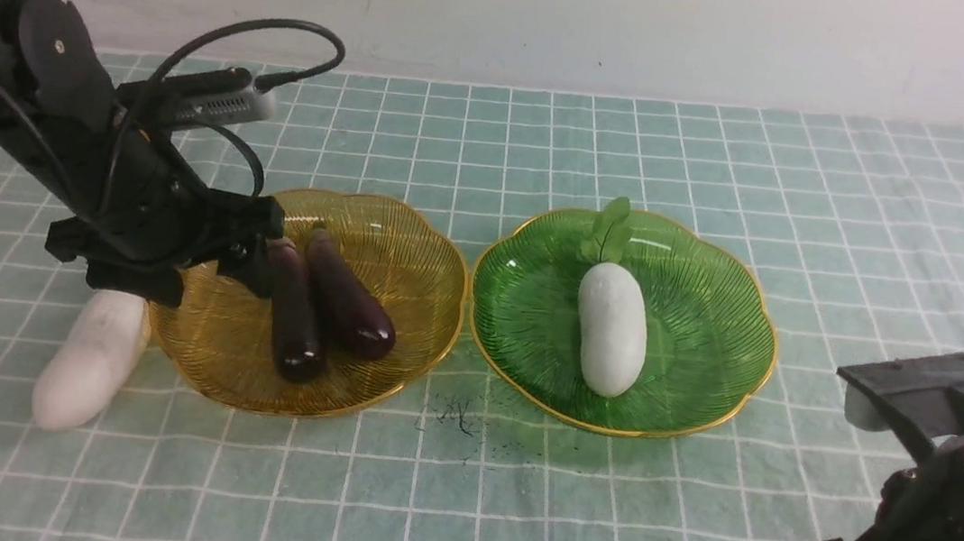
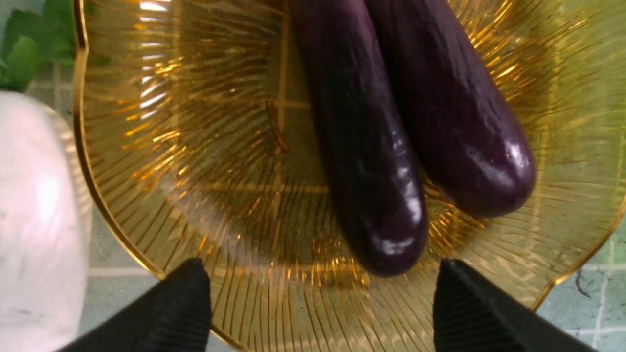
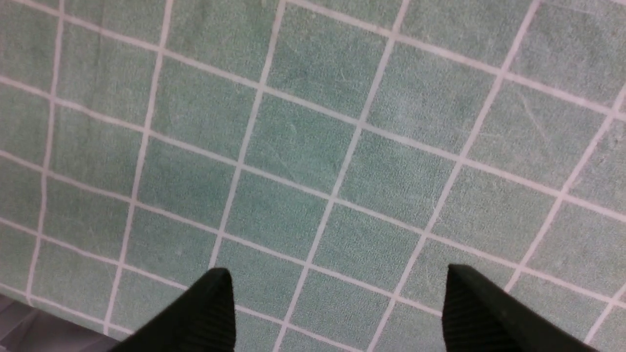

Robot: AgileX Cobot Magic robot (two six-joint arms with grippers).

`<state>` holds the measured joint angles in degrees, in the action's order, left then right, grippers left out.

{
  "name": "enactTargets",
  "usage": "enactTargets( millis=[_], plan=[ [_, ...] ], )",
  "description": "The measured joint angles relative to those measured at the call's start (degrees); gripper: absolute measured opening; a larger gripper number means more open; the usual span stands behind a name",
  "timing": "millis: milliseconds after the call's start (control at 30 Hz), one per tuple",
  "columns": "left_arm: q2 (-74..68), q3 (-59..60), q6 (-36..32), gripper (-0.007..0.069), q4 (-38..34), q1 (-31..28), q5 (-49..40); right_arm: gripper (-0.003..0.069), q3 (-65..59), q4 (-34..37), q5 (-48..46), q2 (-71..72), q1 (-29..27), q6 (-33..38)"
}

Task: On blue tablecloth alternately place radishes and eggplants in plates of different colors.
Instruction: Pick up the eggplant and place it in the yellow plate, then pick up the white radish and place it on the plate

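Two glossy dark purple eggplants (image 1: 348, 302) lay side by side in the amber plate (image 1: 220, 340); one smooth white radish (image 1: 611, 329) lay in the green plate (image 1: 702, 332), the loose radish (image 1: 92, 362) just beside the amber rim at 8 o'clock. Left gripper (image 2: 323, 303) hung over the amber plate, fingers apart, empty. Right gripper (image 3: 337, 303), fingers apart, hung over bare blue tablecloth (image 1: 688, 530) at the green plate's 4 o'clock; plate rims nearly met

I have the front camera looking forward over the blue tablecloth (image 1: 509, 510), the left wrist camera close above the amber plate (image 2: 171, 146) both share, and the right wrist camera close above cloth.
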<state>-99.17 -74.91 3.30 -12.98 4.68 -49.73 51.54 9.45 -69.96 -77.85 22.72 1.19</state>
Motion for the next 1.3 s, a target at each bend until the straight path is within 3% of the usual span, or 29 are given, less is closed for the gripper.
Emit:
enactTargets(
  millis=[133,200,400,533,1167,1233,1300],
  plan=[
    [0.0,-4.1,-0.5,0.0563,4.3,0.0,-5.0,0.0515,-0.1,0.0,0.0,0.2,0.0,0.4],
    [0.3,-8.1,0.1,0.0563,13.9,0.0,-11.8,0.0515,-0.1,0.0,0.0,0.2,0.0,0.7],
    [-0.5,-5.8,9.1,0.0563,26.2,-1.2,-19.5,0.0515,-0.1,-0.2,0.0,0.3,0.0,1.4],
    [-3.1,-4.0,12.1,0.0563,27.6,-2.1,-19.4,0.0515,-0.1,-0.2,0.0,0.3,0.0,2.6],
    [-14.8,-3.8,12.1,0.0561,27.3,-2.2,-15.6,0.0515,-0.1,-0.2,0.0,0.3,0.0,3.7],
    [-15.3,-3.8,12.1,0.0549,27.5,-2.2,-15.6,0.0515,-0.1,-0.2,0.0,0.3,0.0,3.7],
    [-15.4,-3.8,12.1,0.0478,27.9,-2.2,-16.1,0.0515,-0.1,-0.2,0.0,0.3,0.0,3.7]
  ],
)
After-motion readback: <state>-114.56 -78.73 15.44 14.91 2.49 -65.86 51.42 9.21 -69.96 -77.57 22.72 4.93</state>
